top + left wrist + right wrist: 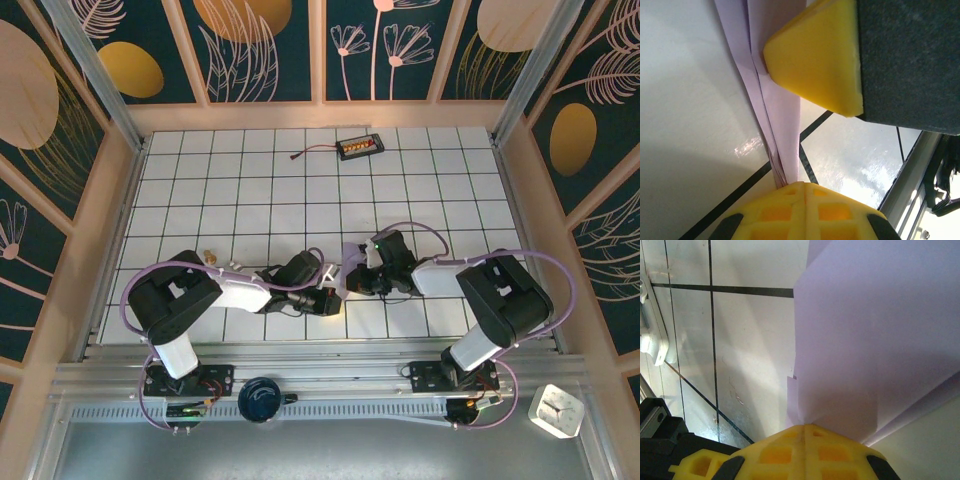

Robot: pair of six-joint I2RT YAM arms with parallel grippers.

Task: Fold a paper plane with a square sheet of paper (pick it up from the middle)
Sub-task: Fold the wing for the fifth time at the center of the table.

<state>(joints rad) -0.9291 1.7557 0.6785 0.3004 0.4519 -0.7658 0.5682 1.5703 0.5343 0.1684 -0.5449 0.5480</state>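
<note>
The sheet of paper (pixel 348 264) is pale lavender and folded lengthwise into several layers. It is held low over the white tiled table (pixel 250 190), near the front middle, between the two grippers. In the left wrist view the paper (pixel 782 110) runs as a narrow creased strip into my left gripper (pixel 805 185), whose yellow jaws are shut on it. The right gripper's yellow finger (pixel 815 55) presses the same strip further up. In the right wrist view a broad flap of the paper (pixel 875 335) spreads out of my right gripper (pixel 805 426), also shut on it. The two grippers (pixel 330 298) (pixel 360 278) nearly touch.
A small black tray with orange parts (pixel 359 147) and a red cable lies at the table's back. A tiny brass piece (pixel 209 256) sits near the left arm. A silvery-white block (pixel 556 410) rests off the table at front right. Wooden frame walls enclose the table.
</note>
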